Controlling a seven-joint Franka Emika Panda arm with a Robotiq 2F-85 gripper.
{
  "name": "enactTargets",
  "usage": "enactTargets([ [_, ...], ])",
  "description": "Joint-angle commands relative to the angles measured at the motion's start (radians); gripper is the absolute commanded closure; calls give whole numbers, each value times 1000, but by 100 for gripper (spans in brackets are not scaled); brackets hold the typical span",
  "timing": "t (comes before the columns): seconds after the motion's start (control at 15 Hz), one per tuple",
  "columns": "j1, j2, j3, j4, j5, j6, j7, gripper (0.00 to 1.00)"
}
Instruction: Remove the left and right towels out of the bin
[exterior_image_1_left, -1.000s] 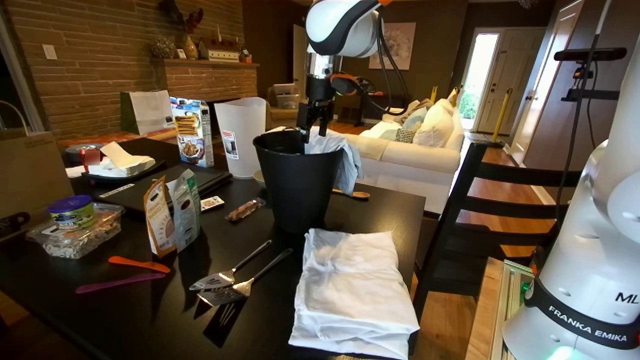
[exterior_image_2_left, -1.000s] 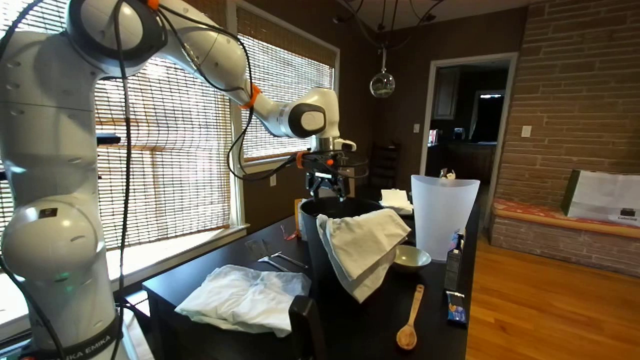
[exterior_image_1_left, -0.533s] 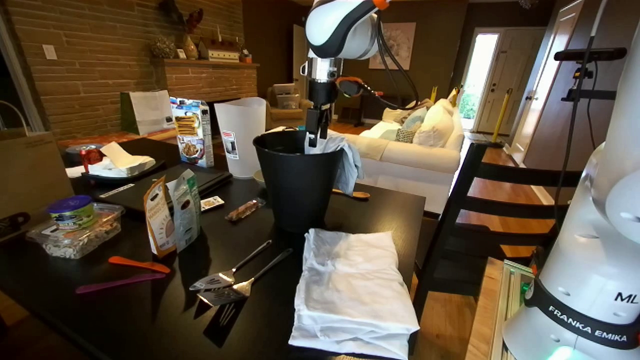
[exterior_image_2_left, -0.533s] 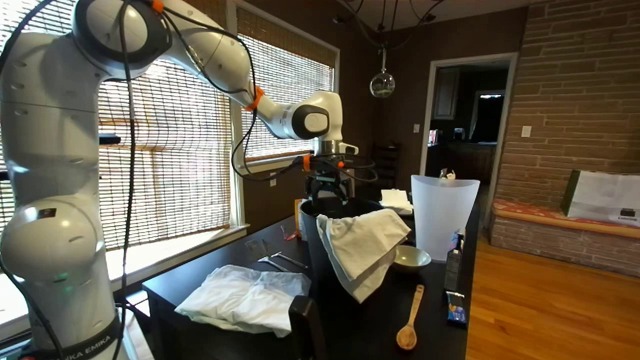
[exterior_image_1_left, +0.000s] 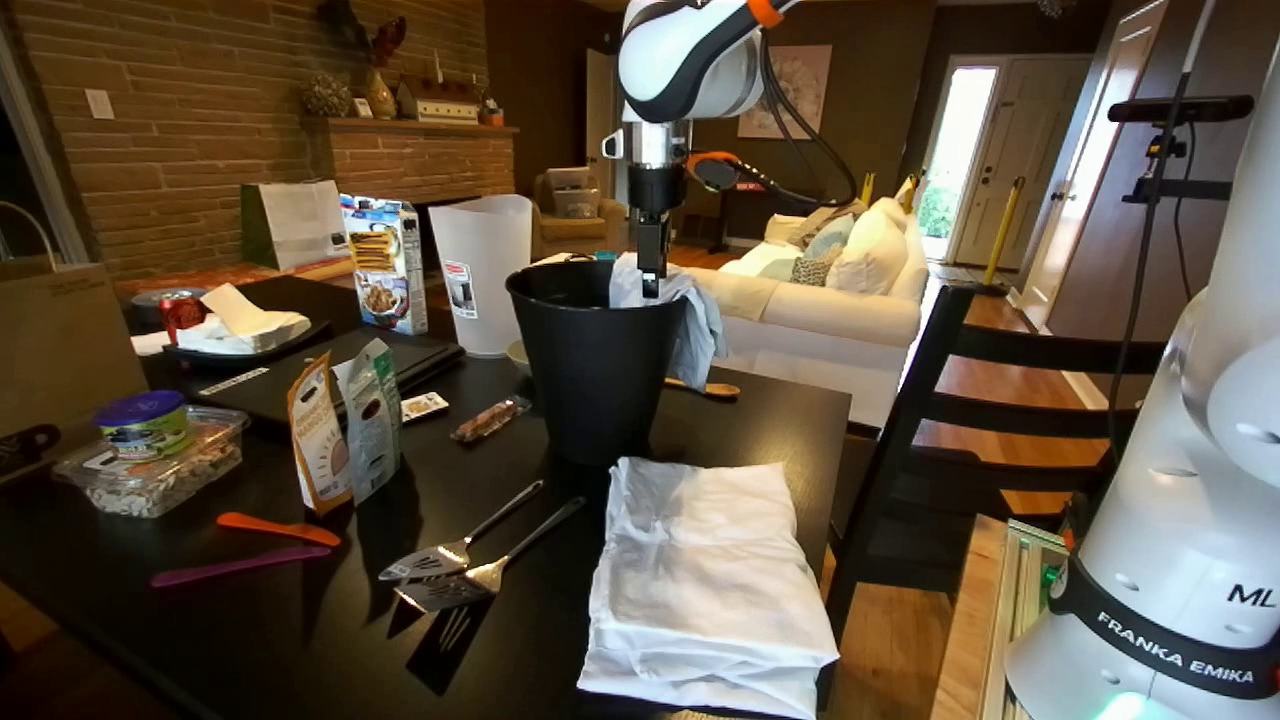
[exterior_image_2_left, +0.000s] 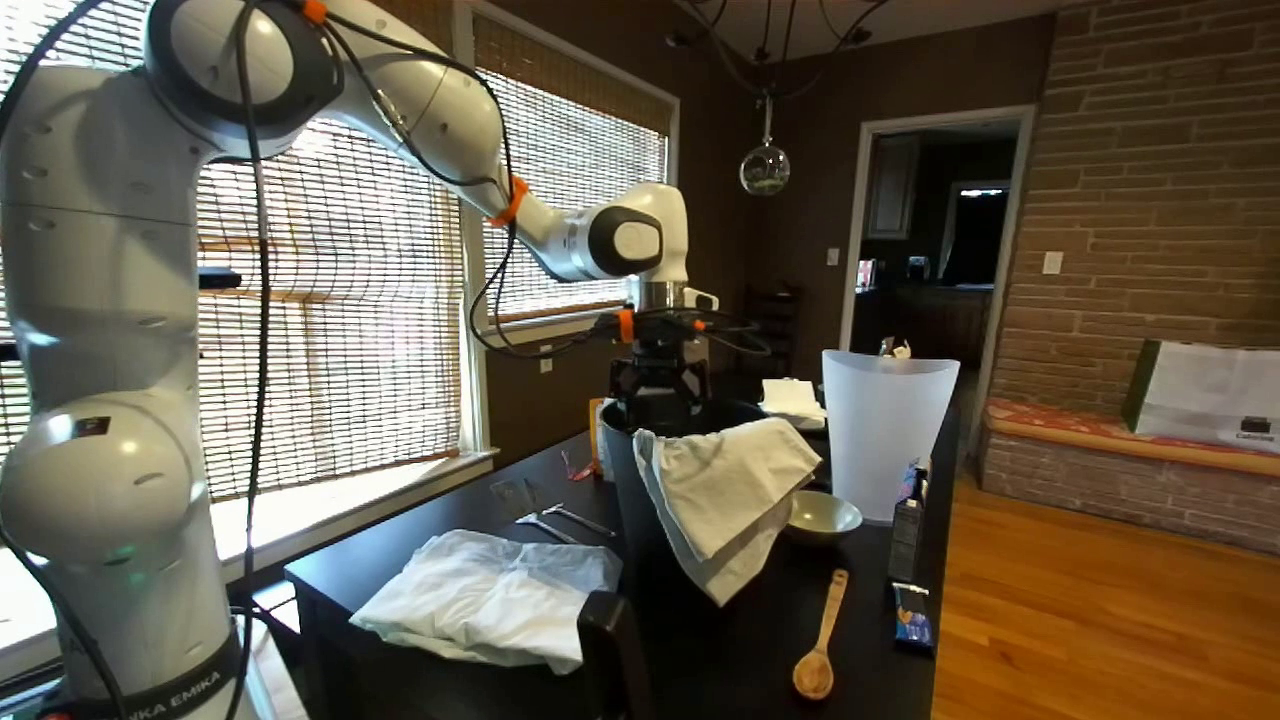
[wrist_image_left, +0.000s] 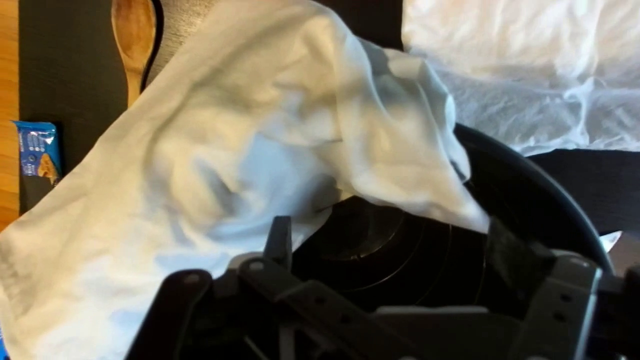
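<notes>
The tall black bin (exterior_image_1_left: 590, 390) stands upright on the dark table. A pale bluish-white towel (exterior_image_2_left: 730, 490) hangs over its rim, partly inside and partly outside. It fills much of the wrist view (wrist_image_left: 225, 145). A large plain white folded cloth (exterior_image_1_left: 710, 590) lies flat on the table beside the bin. My gripper (wrist_image_left: 392, 240) points down at the bin's mouth, fingers apart and nothing between them. One finger is close to the towel's edge, the other near its corner; I cannot tell whether they touch. In an exterior view the gripper (exterior_image_1_left: 651, 285) overlaps the towel's inner part.
A translucent white bin (exterior_image_1_left: 485, 275) and a cereal box (exterior_image_1_left: 385, 265) stand behind. Two metal spatulas (exterior_image_1_left: 440, 560) and food pouches (exterior_image_1_left: 340, 430) are on the table. A wooden spoon (exterior_image_2_left: 820, 650) and a bowl (exterior_image_2_left: 822, 515) are beside the bin. A black chair (exterior_image_1_left: 1000, 400) stands at the table.
My gripper has moved a little lower and toward the towel's side of the bin, and has turned so its fingers line up in an exterior view. The towel and bin have not moved.
</notes>
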Motion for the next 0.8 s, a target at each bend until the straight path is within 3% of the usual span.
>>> enactTargets([
  [0.0, -3, 7, -1, 8, -63, -22, -46, 0],
  [0.07, -2, 7, -1, 6, -74, -21, -50, 0],
  [0.13, -2, 9, 0, 6, -80, -19, -56, 18],
  [0.2, -2, 11, 1, 6, -85, -19, -60, 26],
  [0.73, -1, 26, 2, 13, -94, -21, -79, 83],
])
